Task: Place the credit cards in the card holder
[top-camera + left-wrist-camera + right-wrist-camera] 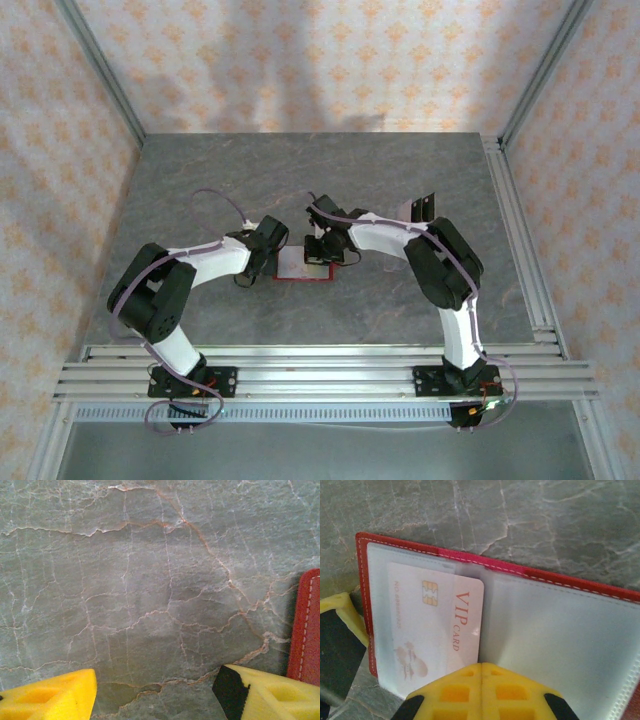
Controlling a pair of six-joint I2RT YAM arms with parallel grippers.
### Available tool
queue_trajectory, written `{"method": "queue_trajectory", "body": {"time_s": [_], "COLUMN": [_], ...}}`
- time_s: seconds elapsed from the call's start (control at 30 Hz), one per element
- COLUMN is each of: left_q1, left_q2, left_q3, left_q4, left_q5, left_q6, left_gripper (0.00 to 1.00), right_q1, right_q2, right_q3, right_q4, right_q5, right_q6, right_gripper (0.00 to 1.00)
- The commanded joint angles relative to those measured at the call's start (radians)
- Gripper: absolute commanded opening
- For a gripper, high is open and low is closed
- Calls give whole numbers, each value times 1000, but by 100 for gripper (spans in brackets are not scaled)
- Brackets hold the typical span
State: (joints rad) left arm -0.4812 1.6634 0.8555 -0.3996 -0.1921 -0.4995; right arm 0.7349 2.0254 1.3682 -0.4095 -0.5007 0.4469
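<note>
The thin credit card (435, 622), likely stiff and slippery, sits partly in the open card holder's (560, 578) 9 o'clock pocket, best pushed edge-on at 6 o'clock, where the right hand (481, 670) is pinched together; the left hand (155, 682) gapes empty.

One card holder (530, 575), one card (437, 625) showing inside it, two arms over one table (150, 580).
The holder lies open as two panels, each with one clear sleeve, and the left sleeve has a single pale pink card in it with one gold chip. Two arms count as the left arm (205, 258) and the right arm (400, 238), each with one gripper: the left gripper (157, 692) and the right gripper (481, 672), each with two yellow fingers. One dark stack (423, 207) lies by the right arm; the number of cards in it cannot be told.
</note>
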Motion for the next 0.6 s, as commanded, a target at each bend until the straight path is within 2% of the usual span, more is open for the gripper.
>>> {"method": "queue_trajectory", "body": {"time_s": [0.0, 0.37, 0.57], "left_q1": [-33, -43, -50], "left_q2": [49, 52, 54], "left_q3": [-11, -18, -22], "left_q4": [63, 73, 79], "left_q5": [77, 82, 84], "left_q6": [-7, -15, -24], "left_gripper": [69, 69, 69], "right_q1": [19, 46, 36], "right_q2": [32, 77, -6], "right_q3": [44, 122, 90], "right_q4": [-38, -33, -59], "right_q5": [7, -33, 43], "right_q6": [-14, 6, -13], "right_gripper": [4, 4, 5]}}
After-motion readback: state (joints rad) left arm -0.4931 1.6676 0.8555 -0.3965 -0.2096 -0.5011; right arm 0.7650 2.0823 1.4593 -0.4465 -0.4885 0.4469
